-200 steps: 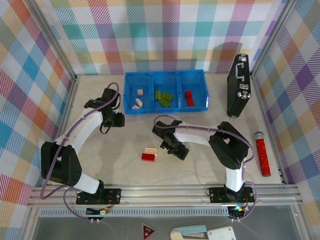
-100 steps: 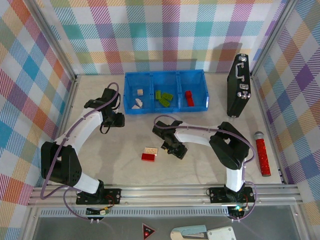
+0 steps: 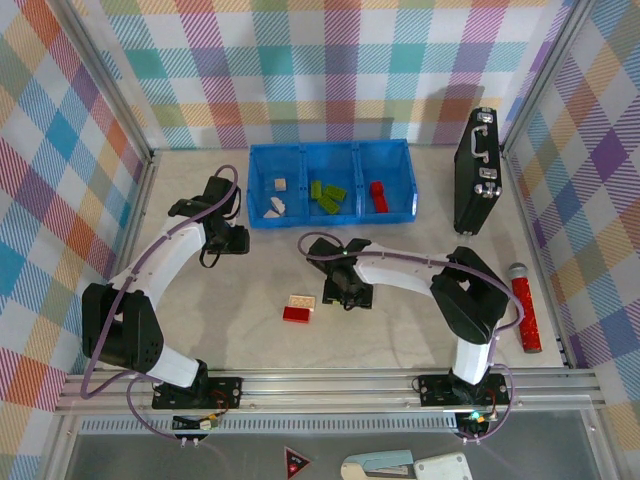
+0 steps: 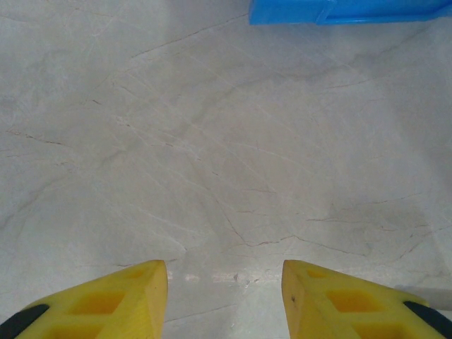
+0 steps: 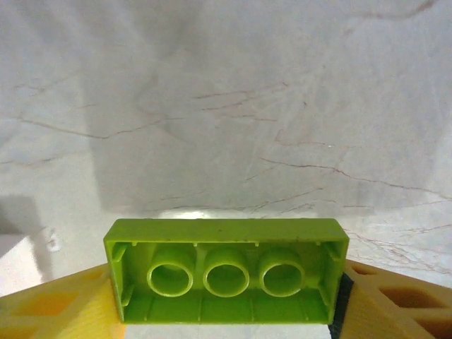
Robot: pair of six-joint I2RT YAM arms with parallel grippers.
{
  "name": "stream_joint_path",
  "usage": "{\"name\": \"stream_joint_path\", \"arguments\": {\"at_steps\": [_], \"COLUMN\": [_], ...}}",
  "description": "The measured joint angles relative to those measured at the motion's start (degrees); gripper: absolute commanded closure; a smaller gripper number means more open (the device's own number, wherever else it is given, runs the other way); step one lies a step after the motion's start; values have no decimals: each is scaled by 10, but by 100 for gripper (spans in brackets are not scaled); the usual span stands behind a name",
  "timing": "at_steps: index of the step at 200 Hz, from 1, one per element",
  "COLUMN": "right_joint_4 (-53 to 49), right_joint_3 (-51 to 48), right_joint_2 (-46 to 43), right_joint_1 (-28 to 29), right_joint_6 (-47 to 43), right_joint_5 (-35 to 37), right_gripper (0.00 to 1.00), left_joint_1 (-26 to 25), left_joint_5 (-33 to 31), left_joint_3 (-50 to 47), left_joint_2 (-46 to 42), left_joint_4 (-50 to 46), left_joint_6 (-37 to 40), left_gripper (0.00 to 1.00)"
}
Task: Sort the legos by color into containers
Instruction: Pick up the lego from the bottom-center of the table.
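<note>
Right jaws shifted | grasping green lego (image 5: 226, 270) crosswise, underside showing | left jaws empty

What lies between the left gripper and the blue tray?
Bare table lies between the left gripper and the blue tray, as the left wrist view shows.

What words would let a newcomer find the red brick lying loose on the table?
Start at the blue tray at the back of the table and come toward the near edge. Two bricks lie side by side on the bare top there: the red brick is the nearer one, the cream brick just behind it.
</note>
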Motion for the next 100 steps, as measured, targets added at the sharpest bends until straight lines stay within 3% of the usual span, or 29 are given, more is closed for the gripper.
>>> {"name": "stream_joint_path", "arguments": {"at_steps": [100], "right_joint_4": [-61], "right_joint_3": [205], "right_joint_2": [61], "right_joint_1": [-72], "right_joint_6": [-148], "right_joint_5": [2], "right_gripper": [29], "left_joint_1": [0], "left_joint_5": [-11], "left_joint_3": [0], "left_joint_2": [0], "left_joint_4": [0], "left_joint_6": [0], "left_gripper": [53]}}
